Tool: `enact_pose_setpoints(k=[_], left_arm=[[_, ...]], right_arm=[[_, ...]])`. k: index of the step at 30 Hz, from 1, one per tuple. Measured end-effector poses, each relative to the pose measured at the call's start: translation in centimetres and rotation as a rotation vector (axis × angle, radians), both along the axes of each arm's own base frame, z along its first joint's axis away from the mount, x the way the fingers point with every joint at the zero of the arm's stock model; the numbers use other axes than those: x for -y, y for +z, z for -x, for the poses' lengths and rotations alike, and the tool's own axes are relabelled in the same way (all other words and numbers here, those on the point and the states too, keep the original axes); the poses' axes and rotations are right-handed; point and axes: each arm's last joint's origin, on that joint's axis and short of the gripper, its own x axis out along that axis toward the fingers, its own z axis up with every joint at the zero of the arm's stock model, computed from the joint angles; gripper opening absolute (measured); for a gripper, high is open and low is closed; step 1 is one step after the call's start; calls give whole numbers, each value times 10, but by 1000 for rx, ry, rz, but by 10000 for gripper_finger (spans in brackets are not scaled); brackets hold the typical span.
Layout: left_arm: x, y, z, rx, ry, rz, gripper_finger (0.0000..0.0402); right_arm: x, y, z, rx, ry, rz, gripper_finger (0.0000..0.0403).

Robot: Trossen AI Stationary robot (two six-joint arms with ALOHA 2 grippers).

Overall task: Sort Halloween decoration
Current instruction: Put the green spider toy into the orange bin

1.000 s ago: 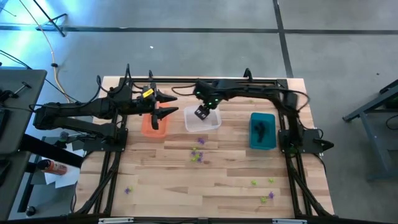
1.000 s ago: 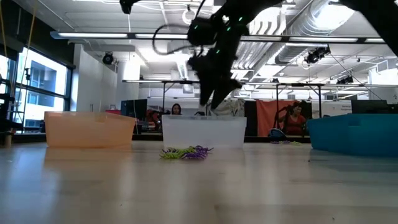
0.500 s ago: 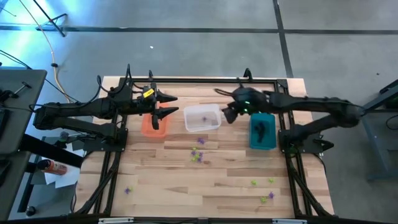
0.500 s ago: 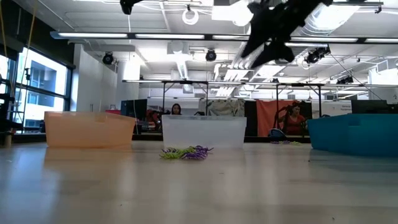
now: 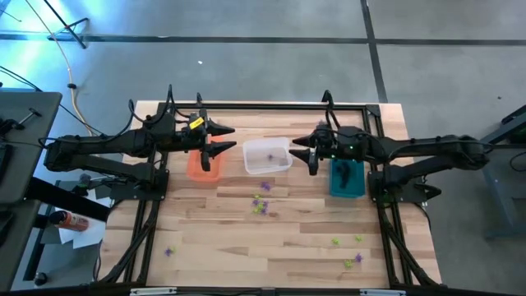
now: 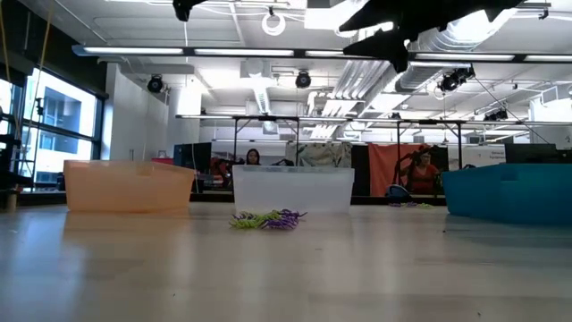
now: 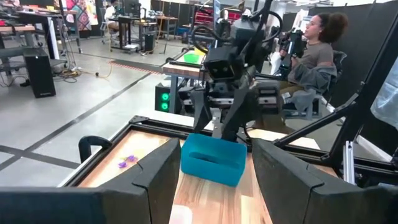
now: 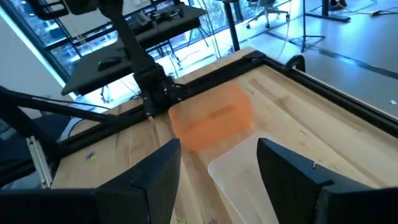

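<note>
1. Dark fingers of the right gripper stand spread apart and hold nothing; it hangs high above the table, between the clear bin and the teal bin, near the far edge.
2. Spread apart and empty too, the left gripper waits above the orange bin, toward the far left corner.
3. Done, as far as I can judge: a purple trinket lies in the clear bin and dark trinkets lie in the teal bin. What the orange bin holds I cannot tell.
4. Left to sort: a purple and yellow-green cluster near the table's middle, just in front of the clear bin; yellow-green and purple pieces toward the near right corner; one purple piece near the near left corner. Most of the job looks unfinished.
5. A second ago the right gripper reached down over the clear bin; it has since swung up and away toward the teal bin. The left arm and the loose trinkets have not moved.
</note>
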Motion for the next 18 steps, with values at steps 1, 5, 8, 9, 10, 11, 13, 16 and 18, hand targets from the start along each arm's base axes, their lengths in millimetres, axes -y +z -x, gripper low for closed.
enact_pose_setpoints(k=[1, 5, 8, 9, 10, 11, 13, 16, 18], left_arm=[[0, 0, 0, 0, 0, 0, 188], [0, 0, 0, -2, 5, 0, 188], [0, 0, 0, -1, 6, 8, 188], [0, 0, 0, 0, 7, 15, 188], [0, 0, 0, 0, 7, 18, 188], [0, 0, 0, 1, 8, 21, 188], [0, 0, 0, 2, 9, 24, 188], [0, 0, 0, 2, 10, 24, 188], [0, 0, 0, 2, 12, 24, 188]], right_arm=[[0, 0, 0, 0, -1, 0, 209], [2, -1, 1, -4, -64, -15, 209], [15, -4, 3, -61, -252, -124, 209], [23, -4, 3, -117, -319, -165, 209], [32, -5, 5, -191, -380, -196, 209], [42, -4, 5, -265, -438, -217, 209], [65, -1, 6, -402, -546, -254, 209], [105, -9, 9, -632, -691, -294, 209], [133, -18, 12, -724, -742, -343, 209]])
